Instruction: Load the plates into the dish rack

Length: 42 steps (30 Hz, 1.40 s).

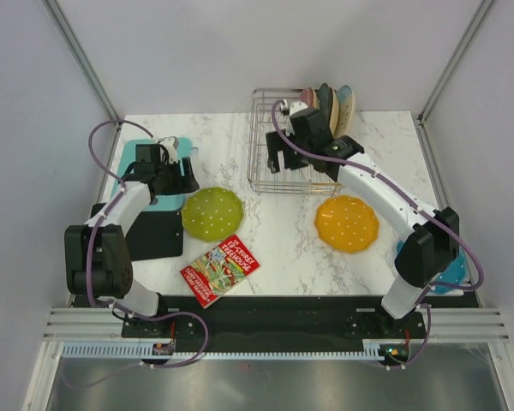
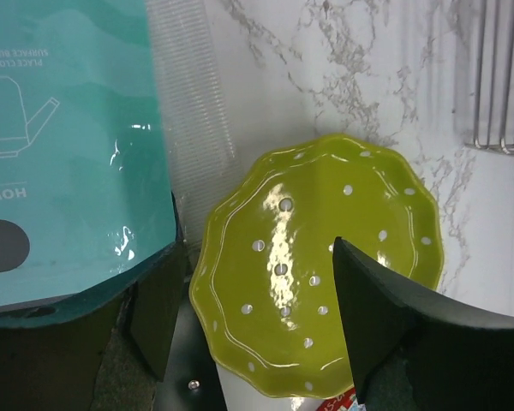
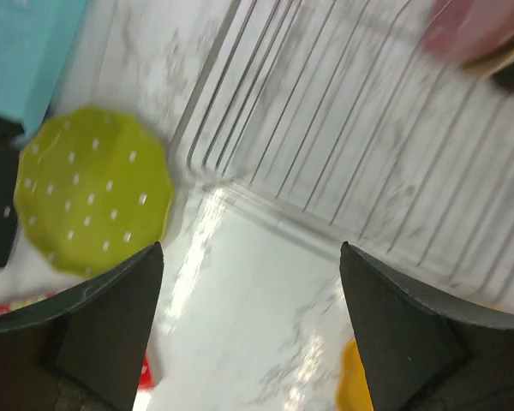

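Note:
A lime green plate (image 1: pixel 212 213) (image 2: pixel 317 274) lies flat on the marble table, left of centre. My left gripper (image 1: pixel 182 178) (image 2: pixel 255 253) hovers open over the plate's left edge, holding nothing. An orange plate (image 1: pixel 347 223) (image 3: pixel 353 387) lies flat on the right. The dish rack (image 1: pixel 278 145) (image 3: pixel 368 128) stands at the back, with a pink plate (image 1: pixel 307 96) and a blue plate (image 1: pixel 346 104) upright in its far right corner. My right gripper (image 1: pixel 284 161) (image 3: pixel 251 248) is open and empty, above the rack's front left corner.
A teal board (image 1: pixel 150 158) (image 2: pixel 68 145) and a black mat (image 1: pixel 154 233) lie under the left arm. A red booklet (image 1: pixel 220 270) lies near the front edge. Another blue plate (image 1: pixel 452 272) shows partly behind the right arm's base.

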Tool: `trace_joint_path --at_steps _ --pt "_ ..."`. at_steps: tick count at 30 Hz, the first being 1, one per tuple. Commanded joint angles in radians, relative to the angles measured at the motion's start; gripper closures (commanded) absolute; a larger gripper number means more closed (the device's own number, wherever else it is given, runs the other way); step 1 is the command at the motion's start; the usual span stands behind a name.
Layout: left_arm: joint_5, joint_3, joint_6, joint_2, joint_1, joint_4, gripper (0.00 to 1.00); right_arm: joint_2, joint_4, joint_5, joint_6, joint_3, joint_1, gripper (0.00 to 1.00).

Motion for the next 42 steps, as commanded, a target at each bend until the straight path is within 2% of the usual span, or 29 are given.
trace_joint_path --at_steps 1,5,13,14,17,18,20,21,23,29,33,37,42 --pt "-0.045 0.018 0.099 0.059 0.004 -0.059 0.26 -0.033 0.007 -0.432 0.184 -0.233 -0.014 0.11" --pt "-0.056 0.019 0.116 0.119 0.009 -0.062 0.29 -0.084 0.223 -0.506 0.299 -0.487 -0.012 0.12" --pt "-0.094 0.056 0.119 0.184 0.010 -0.074 0.31 -0.104 0.464 -0.542 0.412 -0.670 0.008 0.13" --pt "-0.089 0.064 0.150 0.193 0.010 -0.082 0.32 -0.102 0.533 -0.551 0.431 -0.712 0.015 0.15" --pt "-0.076 0.084 0.154 0.219 0.010 -0.102 0.40 -0.081 0.672 -0.542 0.501 -0.769 0.043 0.17" --pt "-0.069 0.085 0.156 0.221 0.010 -0.106 0.49 -0.072 0.696 -0.528 0.515 -0.769 0.053 0.17" --pt "-0.059 0.085 0.161 0.230 0.010 -0.105 0.57 -0.036 0.745 -0.476 0.546 -0.760 0.084 0.18" --pt "-0.056 0.090 0.162 0.236 0.010 -0.110 0.64 -0.026 0.759 -0.470 0.554 -0.753 0.090 0.18" --pt "-0.051 0.095 0.161 0.248 0.010 -0.123 0.69 0.002 0.773 -0.457 0.566 -0.729 0.107 0.17" --pt "-0.028 0.119 0.173 0.290 0.010 -0.136 0.77 0.033 0.776 -0.439 0.574 -0.720 0.127 0.18" --pt "0.029 0.159 0.174 0.305 0.010 -0.156 0.97 0.047 0.794 -0.416 0.581 -0.733 0.130 0.18" --pt "0.087 0.185 0.193 0.285 0.010 -0.163 0.98 0.060 0.817 -0.402 0.586 -0.743 0.129 0.17" --pt "0.237 0.265 0.245 0.268 0.092 -0.232 0.97 0.051 0.822 -0.400 0.587 -0.743 0.129 0.17"
